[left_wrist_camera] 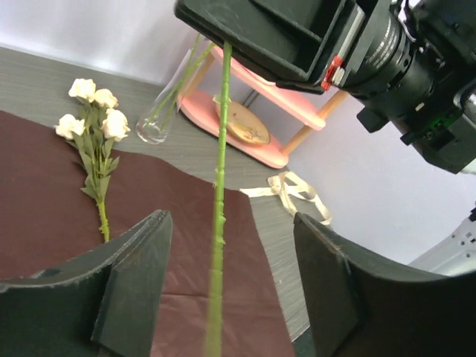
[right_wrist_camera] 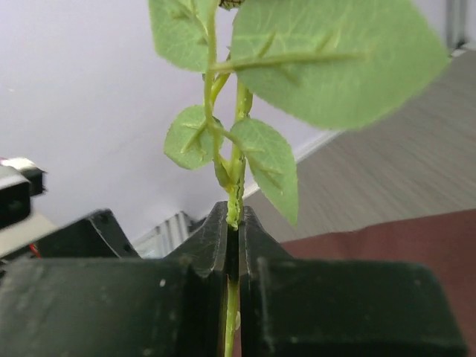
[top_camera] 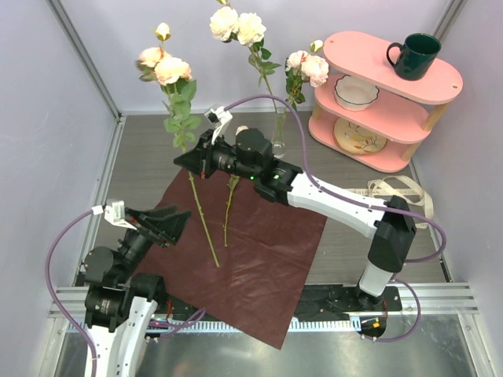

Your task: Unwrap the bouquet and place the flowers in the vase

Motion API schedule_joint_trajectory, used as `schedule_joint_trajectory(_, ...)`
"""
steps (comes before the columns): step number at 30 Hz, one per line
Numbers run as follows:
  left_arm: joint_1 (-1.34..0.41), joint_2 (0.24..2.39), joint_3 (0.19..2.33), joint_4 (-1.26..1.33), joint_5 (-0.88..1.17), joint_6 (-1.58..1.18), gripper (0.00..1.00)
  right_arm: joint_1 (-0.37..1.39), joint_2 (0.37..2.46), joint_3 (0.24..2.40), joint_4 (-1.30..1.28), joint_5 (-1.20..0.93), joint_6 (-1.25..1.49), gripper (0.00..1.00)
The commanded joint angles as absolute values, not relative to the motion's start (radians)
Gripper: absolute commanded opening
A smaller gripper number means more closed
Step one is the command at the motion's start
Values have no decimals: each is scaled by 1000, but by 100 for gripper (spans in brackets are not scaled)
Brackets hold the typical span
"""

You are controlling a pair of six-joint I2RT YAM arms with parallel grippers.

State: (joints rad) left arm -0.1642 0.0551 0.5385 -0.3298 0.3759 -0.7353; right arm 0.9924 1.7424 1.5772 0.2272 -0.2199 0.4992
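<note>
Right hand [top_camera: 189,163]: clamped on the held rose [top_camera: 202,222]. The wrist view shows the jaws meeting on the green stalk just below a cluster of leaves.

Left hand [top_camera: 179,225]: open and carrying nothing. Its fingers are spread either side of the lower stem, and as far as its own camera shows they touch it on neither side.

Held rose: off the bench [top_camera: 141,149]. In the overhead view its long axis runs from the cut end at 5 o'clock of the right hand to the blooms at 12 o'clock. I judge it close to upright.

Vase [top_camera: 278,146]: stands on the bench at 3 o'clock of the right hand and near it, well apart from the left hand. The roses in the vase [top_camera: 236,26] already rise from its neck.

Loose rose [top_camera: 229,210]: lies flat on the wrapping paper [top_camera: 267,259], its stem running 12 to 6, partly under the right hand.

Wrapping paper: spread open on the bench. The ribbon [top_camera: 402,191] lies apart at 3 o'clock.

Stage: unwrapping looks finished. The held rose and the loose one have yet to go in.

Coming move: the right arm is the nearer, with the vase at its 3 o'clock. The cut end hangs below the grip, so it likely has to be carried above the narrow neck and kept plumb while it is lowered.

Risk: the neck is already crowded, so the stem may snag or tip the vase.
</note>
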Motion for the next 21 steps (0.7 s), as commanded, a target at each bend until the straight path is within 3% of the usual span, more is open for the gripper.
schedule_joint_trajectory(1, -163, 66, 600, -356, 358, -704, 75, 980, 1563, 1537, 241, -112, 224, 1)
schedule_joint_trajectory(7, -163, 75, 603, -400, 330, -686, 78, 980, 1324, 1310, 421, 116, -184, 1)
schedule_joint_trajectory(11, -163, 89, 604, -396, 325, -689, 78, 966, 1289, 1250, 566, 366, -400, 1)
schedule_joint_trajectory(21, -163, 106, 629, -414, 319, -684, 79, 698, 1405, 1437, 664, 307, -417, 1)
